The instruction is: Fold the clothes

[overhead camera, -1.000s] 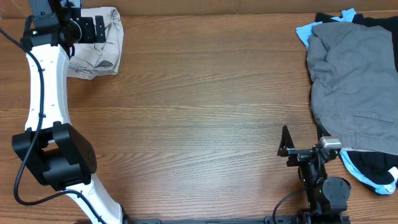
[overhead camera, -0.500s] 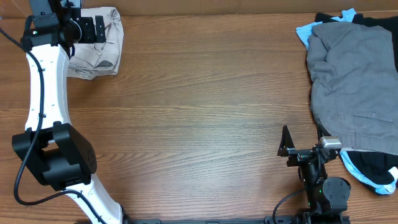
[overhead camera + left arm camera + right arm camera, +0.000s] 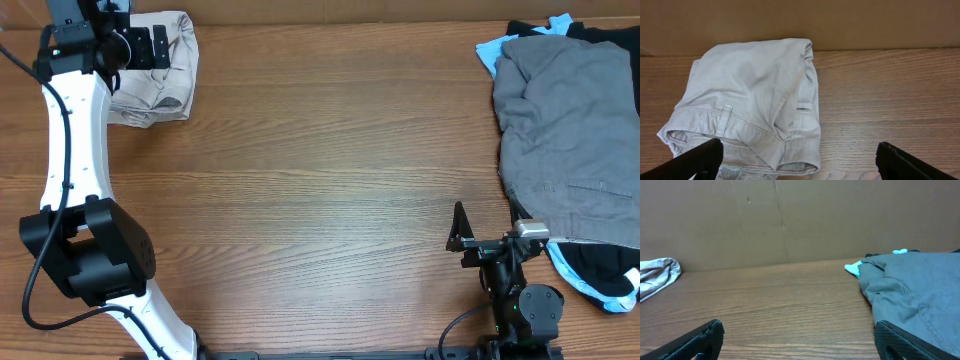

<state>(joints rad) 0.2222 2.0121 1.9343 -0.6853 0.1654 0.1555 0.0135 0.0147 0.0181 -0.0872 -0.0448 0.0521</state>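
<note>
Folded light beige shorts [image 3: 160,70] lie at the table's far left corner; the left wrist view [image 3: 750,95] shows their waistband, a belt loop and a label. My left gripper [image 3: 797,162] hangs wide open high above them, holding nothing. A pile of clothes sits at the right edge: grey shorts [image 3: 570,130] on top, a light-blue piece [image 3: 492,50] and a black piece [image 3: 600,272] beneath. My right gripper [image 3: 797,340] is open and empty, well above the table at the front, left of the grey shorts [image 3: 910,290].
A brown cardboard wall [image 3: 790,220] stands along the table's back edge. Bare wooden tabletop [image 3: 330,170] spans between the beige shorts and the pile. The right arm's base [image 3: 520,300] sits at the front right.
</note>
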